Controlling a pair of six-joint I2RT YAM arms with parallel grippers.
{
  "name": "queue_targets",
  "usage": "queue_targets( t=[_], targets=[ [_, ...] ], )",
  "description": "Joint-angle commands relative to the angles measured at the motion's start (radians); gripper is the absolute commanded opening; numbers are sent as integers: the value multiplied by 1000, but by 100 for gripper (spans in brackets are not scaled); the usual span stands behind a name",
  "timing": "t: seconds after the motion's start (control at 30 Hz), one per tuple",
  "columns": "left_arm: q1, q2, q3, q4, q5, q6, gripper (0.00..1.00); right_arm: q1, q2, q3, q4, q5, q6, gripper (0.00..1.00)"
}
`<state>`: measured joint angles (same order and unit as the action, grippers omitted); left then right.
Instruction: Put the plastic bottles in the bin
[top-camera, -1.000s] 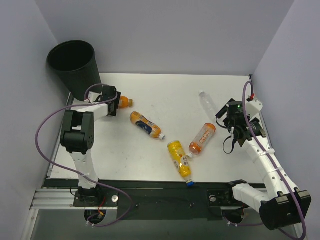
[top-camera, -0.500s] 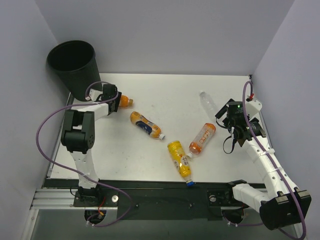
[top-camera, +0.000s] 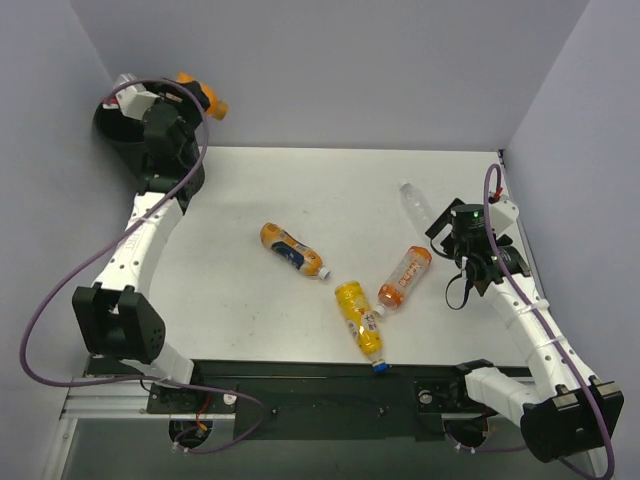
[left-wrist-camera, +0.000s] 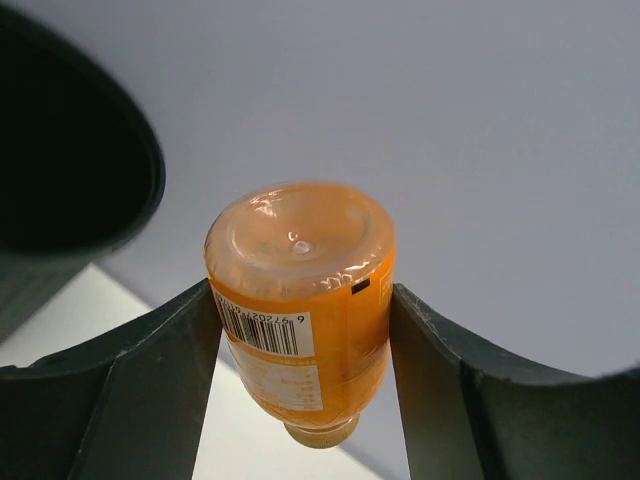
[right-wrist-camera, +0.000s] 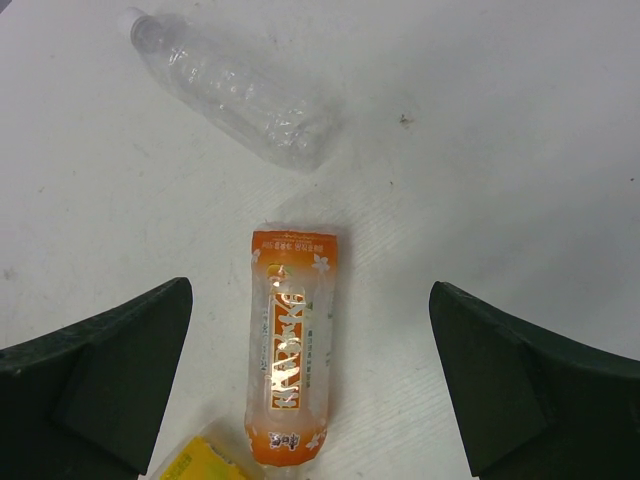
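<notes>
Four bottles are lying loose on the surface (top-camera: 250, 190): nearest the bases the yellow bottle (top-camera: 359, 317), then the orange bottle (right-wrist-camera: 290, 340) under the right tool (right-wrist-camera: 310, 283), which is hanging wide open and gripping nothing, the orange-yellow bottle (top-camera: 292, 250) mid-surface, and the clear bottle (right-wrist-camera: 235, 95) farther back. Farthest off, the left tool (left-wrist-camera: 300, 300) is clamping the fifth bottle (left-wrist-camera: 300, 250) in the air just beside the bin (left-wrist-camera: 60, 170) rim, not yet over its mouth by my read. None is showing as binned, so I'm judging this drop plus four more pickups are remaining.

An orange bottle (left-wrist-camera: 300, 300) hangs beside the black bin (left-wrist-camera: 152, 175); four other bottles (top-camera: 292, 250) lie flat.
</notes>
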<state>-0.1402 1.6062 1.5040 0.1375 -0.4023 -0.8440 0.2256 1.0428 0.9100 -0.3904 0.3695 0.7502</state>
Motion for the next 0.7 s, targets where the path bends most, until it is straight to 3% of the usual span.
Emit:
queue_targets(
  t=[0.0, 0.07, 0.23, 0.5, 0.57, 0.67],
  targets=[
    [43, -68, 41, 135, -82, 260, 44, 12, -17, 4, 24, 17, -32, 100],
    [86, -59, 45, 140, -81, 241, 44, 14, -12, 18, 15, 19, -35, 100],
    [223, 30, 209, -36, -12, 146, 44, 14, -20, 3, 12, 16, -22, 100],
    [301, 208, 435, -222, 43, 125, 45, 14, 3, -11, 12, 25, -12, 100],
    [318, 239, 453, -231, 63, 99, 51, 12, 23, 0, 16, 26, -12, 100],
    [326, 285, 511, -251, 83, 105, 96, 14, 58, 26, 22, 11, -17, 100]
  ],
)
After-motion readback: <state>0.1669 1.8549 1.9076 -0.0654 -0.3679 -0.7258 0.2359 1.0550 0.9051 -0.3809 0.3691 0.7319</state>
